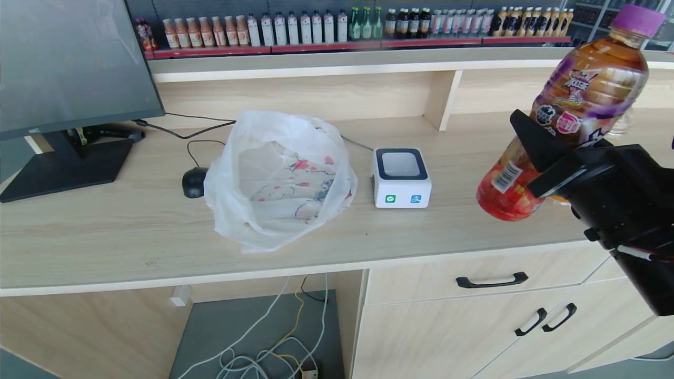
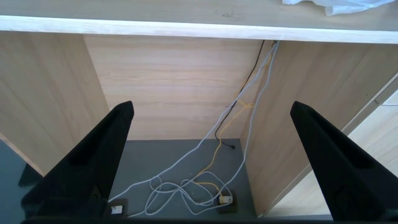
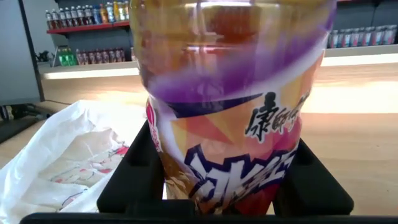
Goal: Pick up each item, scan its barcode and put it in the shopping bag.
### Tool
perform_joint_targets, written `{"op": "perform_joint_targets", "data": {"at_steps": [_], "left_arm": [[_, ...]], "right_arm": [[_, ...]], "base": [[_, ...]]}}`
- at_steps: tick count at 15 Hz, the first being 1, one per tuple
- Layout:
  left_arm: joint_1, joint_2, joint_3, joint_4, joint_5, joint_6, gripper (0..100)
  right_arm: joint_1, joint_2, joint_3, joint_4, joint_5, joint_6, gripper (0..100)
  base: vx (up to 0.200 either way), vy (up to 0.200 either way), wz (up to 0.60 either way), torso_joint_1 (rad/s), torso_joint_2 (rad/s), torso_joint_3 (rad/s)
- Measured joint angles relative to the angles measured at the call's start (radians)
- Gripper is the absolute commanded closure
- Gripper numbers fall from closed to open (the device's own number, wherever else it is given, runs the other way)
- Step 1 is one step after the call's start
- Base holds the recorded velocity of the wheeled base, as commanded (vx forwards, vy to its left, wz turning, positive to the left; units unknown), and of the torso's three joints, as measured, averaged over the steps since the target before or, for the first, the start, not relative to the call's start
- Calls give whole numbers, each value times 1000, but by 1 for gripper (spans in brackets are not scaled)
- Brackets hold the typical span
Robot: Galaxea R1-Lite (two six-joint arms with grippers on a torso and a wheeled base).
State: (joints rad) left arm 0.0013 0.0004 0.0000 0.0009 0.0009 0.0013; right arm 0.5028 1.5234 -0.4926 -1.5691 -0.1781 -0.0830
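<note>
On my left side, the left gripper [image 2: 212,107] is held up in front of the counter [image 2: 186,25] with its two black fingers [image 2: 93,168] spread wide and nothing between them. Past them I look into the open bay underneath, where loose cables [image 2: 205,186] lie on the dark floor. Up on the counter, farthest left, a dark monitor [image 1: 68,58] stands on a flat black foot. To its right a black mouse [image 1: 194,182] sits right against the shopping bag [image 1: 279,179], though I cannot tell whether they touch. The bag is thin white plastic with red and blue print, slumped near the middle of the counter with its mouth open upward. Just to its right, apart from it, is the white scanner [image 1: 401,178], its dark window facing up. Farther right, up off the counter, my right gripper [image 1: 542,160] is clamped on the bottle [image 1: 584,89], with a finger pressed to either side of its lower half. The bottle holds an amber drink and has a purple cap. It is tilted, cap up and to the right, base lower and toward the scanner but apart from it. A barcode label [image 1: 506,176] shows near the base, facing my head camera. Along the back, a shelf [image 1: 358,45] carries bottled drinks [image 1: 295,27], and drawers [image 1: 489,281] sit under the counter's right half.
</note>
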Motion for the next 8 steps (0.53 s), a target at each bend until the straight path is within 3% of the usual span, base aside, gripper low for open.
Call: {"op": "perform_joint_targets", "data": {"at_steps": [8], "left_arm": [[0,0,0,1,0,-1,0]], "right_arm": [[-6,-8,-8,-1,3,6,100]], "base": [[0,200,0,4,2,5]]}}
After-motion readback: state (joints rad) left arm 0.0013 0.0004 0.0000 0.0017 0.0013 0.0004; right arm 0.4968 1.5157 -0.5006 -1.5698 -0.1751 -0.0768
